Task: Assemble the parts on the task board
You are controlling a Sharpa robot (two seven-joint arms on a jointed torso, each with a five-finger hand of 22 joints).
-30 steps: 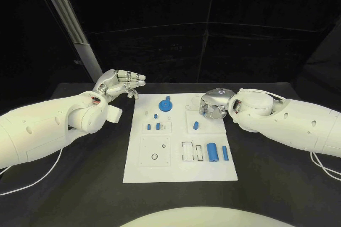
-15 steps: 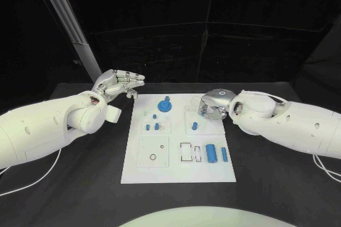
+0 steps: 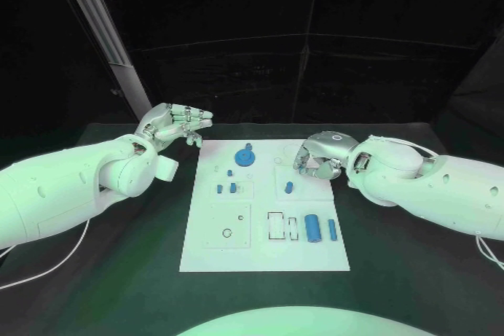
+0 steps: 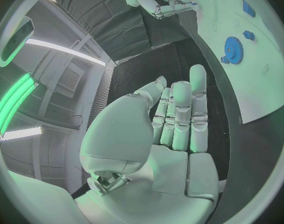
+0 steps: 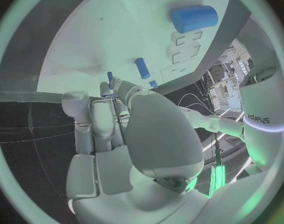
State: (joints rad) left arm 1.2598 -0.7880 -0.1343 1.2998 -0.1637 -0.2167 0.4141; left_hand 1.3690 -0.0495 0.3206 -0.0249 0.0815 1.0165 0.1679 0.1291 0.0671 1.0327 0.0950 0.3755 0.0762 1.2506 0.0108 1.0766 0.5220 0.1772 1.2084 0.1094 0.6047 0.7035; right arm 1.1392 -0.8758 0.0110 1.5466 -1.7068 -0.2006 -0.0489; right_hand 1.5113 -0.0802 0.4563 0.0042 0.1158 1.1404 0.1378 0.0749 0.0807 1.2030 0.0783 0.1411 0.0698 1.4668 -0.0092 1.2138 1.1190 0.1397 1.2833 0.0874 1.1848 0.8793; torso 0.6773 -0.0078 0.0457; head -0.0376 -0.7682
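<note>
Hovering over the far right corner of the white board (image 3: 263, 256), the right hand (image 3: 318, 155) was seen curled and holding a small blue peg at its fingertips, so carrying the peg (image 3: 288, 186) over to the plate with the round holes was judged best, the left hand (image 3: 173, 124) being held loosely open off the board.

The task board (image 3: 263, 237) lies mid-table (image 3: 409, 278), parts (image 3: 312, 224) on it.

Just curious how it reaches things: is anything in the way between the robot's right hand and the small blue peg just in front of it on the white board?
Nothing visible: bare board between right hand and peg.
</note>
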